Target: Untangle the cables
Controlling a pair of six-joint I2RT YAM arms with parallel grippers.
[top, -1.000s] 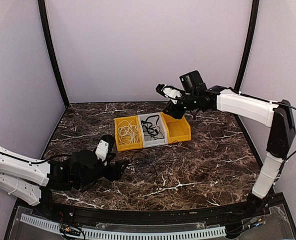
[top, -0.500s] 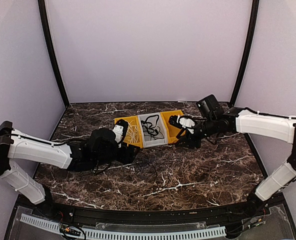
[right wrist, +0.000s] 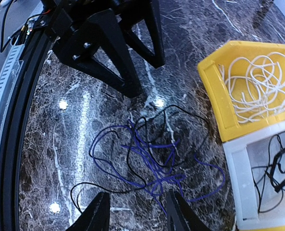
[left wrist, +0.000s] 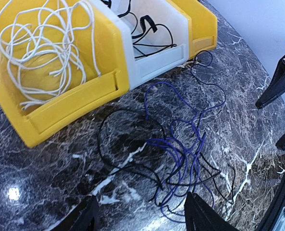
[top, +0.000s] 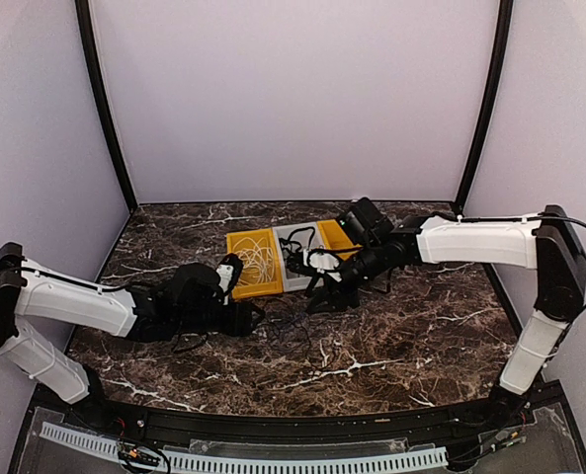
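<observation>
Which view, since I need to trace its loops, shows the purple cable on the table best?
Left wrist: the purple cable lies large and sharp, its crossings with the thin black cable plain. Right wrist shows it whole too, but smaller. Top external shows it only as faint dark lines.

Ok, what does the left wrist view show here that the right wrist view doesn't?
Only the left wrist view: the right gripper, open, at the frame's right edge. Only the right wrist view: the left gripper, open, facing the camera. Both: the blue and black cables tangled on the table, the yellow bin holding the white cable, and the white bin holding another black cable.
</observation>
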